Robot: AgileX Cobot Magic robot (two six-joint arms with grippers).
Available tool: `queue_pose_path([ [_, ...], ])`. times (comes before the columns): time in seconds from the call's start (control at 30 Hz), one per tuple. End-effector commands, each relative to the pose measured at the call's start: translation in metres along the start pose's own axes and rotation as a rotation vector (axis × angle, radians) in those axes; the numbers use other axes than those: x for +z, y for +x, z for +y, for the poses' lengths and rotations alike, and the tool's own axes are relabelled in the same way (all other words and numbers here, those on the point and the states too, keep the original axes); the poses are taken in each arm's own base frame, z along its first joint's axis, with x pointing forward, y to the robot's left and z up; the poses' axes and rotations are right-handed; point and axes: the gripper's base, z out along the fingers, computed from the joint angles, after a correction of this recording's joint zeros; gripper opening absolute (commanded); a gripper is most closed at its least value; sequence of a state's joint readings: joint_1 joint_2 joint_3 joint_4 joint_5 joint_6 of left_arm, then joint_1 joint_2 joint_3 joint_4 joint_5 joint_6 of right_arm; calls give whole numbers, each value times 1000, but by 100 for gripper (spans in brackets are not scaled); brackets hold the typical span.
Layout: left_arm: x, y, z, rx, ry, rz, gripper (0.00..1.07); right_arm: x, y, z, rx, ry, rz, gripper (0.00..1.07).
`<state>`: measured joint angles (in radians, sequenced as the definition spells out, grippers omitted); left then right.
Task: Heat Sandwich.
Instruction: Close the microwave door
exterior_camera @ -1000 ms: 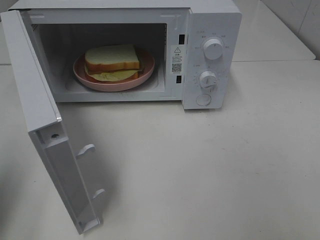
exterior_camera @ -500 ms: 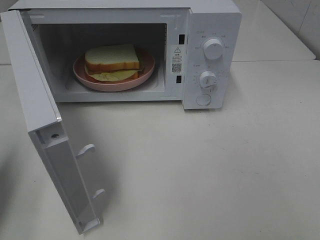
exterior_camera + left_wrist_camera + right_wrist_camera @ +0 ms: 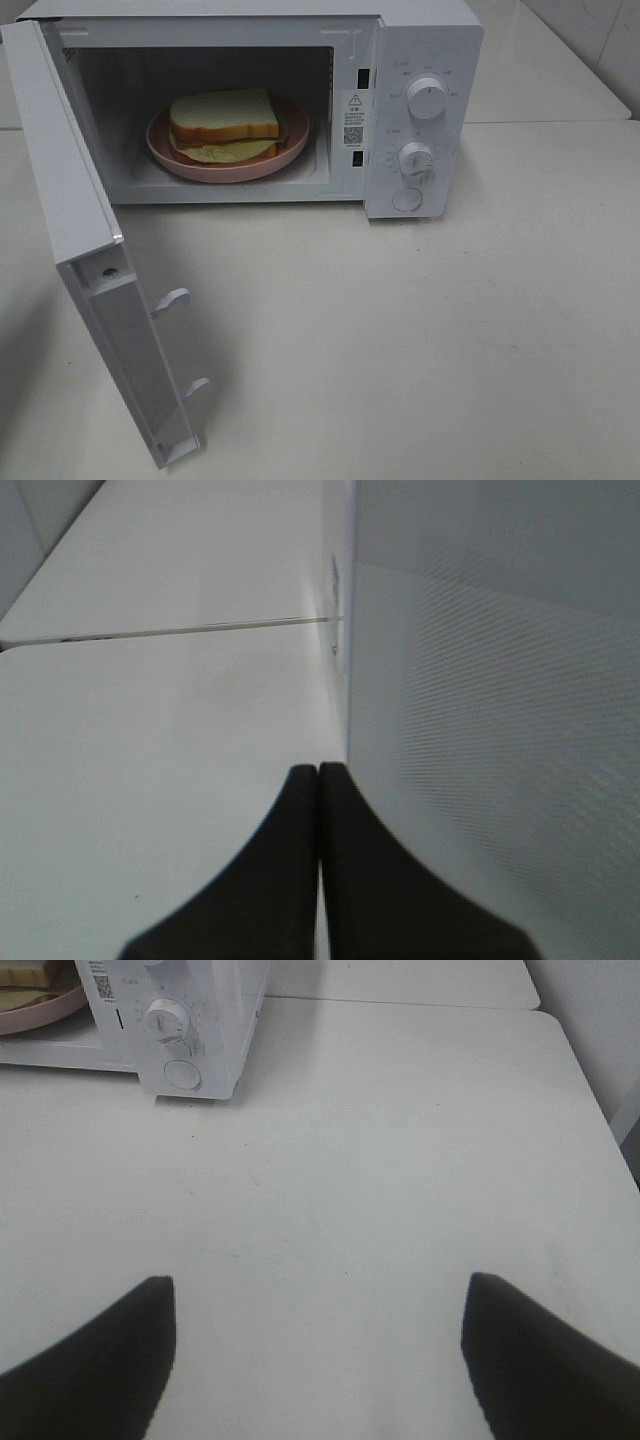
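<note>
The sandwich [image 3: 224, 122] lies on a plate [image 3: 290, 150] inside the microwave [image 3: 425, 40] at the bench's [image 3: 450, 330] far edge, with the door [image 3: 70, 190] open. The left gripper [image 3: 318, 780] is pinched together and empty, just beside the door's outer face. The right gripper [image 3: 318, 1282] is spread wide and empty above the bench.

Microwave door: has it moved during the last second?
No. The door stands at the same open angle to the microwave's control panel.
</note>
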<state>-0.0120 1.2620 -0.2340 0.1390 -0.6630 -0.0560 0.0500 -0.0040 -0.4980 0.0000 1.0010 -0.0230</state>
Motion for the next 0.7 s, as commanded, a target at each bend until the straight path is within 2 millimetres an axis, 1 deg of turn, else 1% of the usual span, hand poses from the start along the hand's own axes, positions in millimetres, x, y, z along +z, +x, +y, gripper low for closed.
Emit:
queue_pose_path([
  [0.03,6,-3,-8,18,88,-35,0,-3,2,0,-8,6,-33,76],
  [0.1,9,-3,-14,55,159,-45,0,-3,2,0,-8,6,-33,76],
  [0.2,12,-2,-18,74,207,-44,0,-3,2,0,-8,6,-33,76],
  [0.23,16,-3,-20,73,236,-52,0,-3,2,0,-8,6,-33,76],
  [0.43,26,-3,-23,42,263,-57,0,-3,2,0,-8,6,-33,76],
  [0.5,29,-2,-28,46,286,-52,0,-3,2,0,-8,6,-33,76],
  [0.53,33,-2,-35,59,314,-48,0,-3,2,0,-8,6,-33,76],
  [0.57,33,-2,-35,59,314,-48,0,-3,2,0,-8,6,-33,76],
  [0.7,40,-2,-47,47,324,-46,0,-3,2,0,-8,6,-33,76],
])
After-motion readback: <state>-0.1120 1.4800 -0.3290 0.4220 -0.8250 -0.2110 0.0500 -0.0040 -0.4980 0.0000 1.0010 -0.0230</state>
